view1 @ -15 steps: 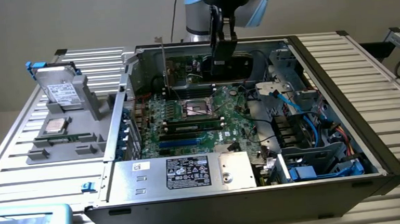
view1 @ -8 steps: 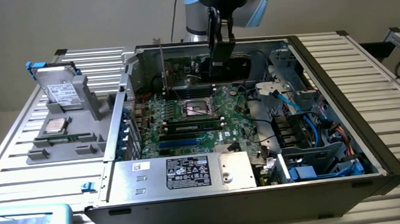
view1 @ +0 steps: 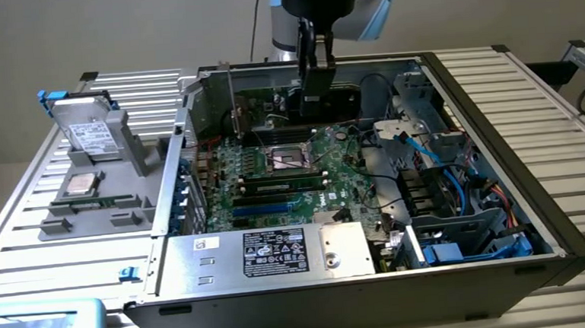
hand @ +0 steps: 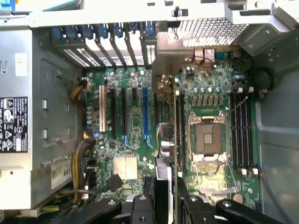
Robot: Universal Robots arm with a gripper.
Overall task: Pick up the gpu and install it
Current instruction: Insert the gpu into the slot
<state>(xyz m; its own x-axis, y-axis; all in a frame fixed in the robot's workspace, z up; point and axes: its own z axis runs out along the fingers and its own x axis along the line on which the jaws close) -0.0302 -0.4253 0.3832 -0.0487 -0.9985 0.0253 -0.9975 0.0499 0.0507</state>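
Observation:
The gpu [view1: 317,86] hangs edge-on over the far end of the large green motherboard [view1: 344,180] inside the open computer case [view1: 492,106]. My gripper [view1: 317,65] comes down from above and is shut on the card's upper edge. In the wrist view the gpu [hand: 166,140] is a thin dark strip running between my fingers [hand: 142,205], and my gripper [hand: 166,205] clamps it from both sides. The card lies between the blue expansion slot [hand: 145,116] and the processor socket [hand: 206,137]. Whether its lower edge touches a slot I cannot tell.
A silver hard drive [view1: 93,136] with a white label stands on a grey tray [view1: 92,214] at the exterior view's left. The power supply [view1: 267,253] fills the case's near side. Blue cables and a drive cage [view1: 447,200] crowd the exterior view's right.

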